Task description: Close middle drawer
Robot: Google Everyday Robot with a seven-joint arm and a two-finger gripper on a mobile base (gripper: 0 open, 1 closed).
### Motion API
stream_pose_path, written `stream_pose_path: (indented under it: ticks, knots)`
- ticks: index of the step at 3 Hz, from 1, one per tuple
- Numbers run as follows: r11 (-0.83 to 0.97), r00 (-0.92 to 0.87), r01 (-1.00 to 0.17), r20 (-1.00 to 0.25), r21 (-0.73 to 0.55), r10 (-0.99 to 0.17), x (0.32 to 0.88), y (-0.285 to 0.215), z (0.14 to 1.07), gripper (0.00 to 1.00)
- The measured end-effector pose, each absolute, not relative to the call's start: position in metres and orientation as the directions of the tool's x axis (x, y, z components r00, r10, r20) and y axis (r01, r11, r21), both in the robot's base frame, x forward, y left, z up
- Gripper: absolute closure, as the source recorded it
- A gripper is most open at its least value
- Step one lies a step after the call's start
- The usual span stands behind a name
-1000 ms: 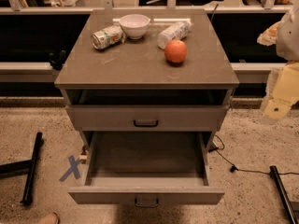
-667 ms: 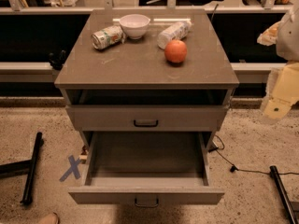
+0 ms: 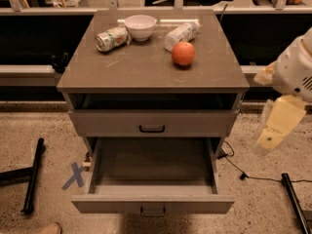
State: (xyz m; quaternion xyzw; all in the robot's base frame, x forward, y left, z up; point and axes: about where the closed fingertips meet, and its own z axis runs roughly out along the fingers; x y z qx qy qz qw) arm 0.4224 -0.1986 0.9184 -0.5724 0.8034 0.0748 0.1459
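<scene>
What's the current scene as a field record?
target: grey-brown shallow middle drawer, pulled far out
upper front: taller grey-brown drawer front, pushed in
tabletop: grey-brown slab holding white bowl, tipped can, lying white bottle, orange-red round fruit
tool: pale yellow tool, right of the cabinet, not touching the drawer
status: drawer not yet closed

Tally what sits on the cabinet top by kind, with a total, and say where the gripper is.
On the cabinet top:
Can, lying down: 1
White bowl: 1
Bottle, lying down: 1
Orange-red fruit: 1
Total: 4
The gripper hangs to the right of the cabinet, apart from the open middle drawer.
</scene>
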Motion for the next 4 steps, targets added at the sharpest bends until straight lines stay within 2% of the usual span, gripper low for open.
stream_pose_path:
  ticks: [2,4]
  knots:
    - [0.377,-0.439,-0.897,-0.371,0.231,-0.818,0.364,-0.176,0.798,0.00]
    - [0.377,-0.426,-0.904,-0.342,0.202,-0.837,0.366,-0.176,0.773,0.00]
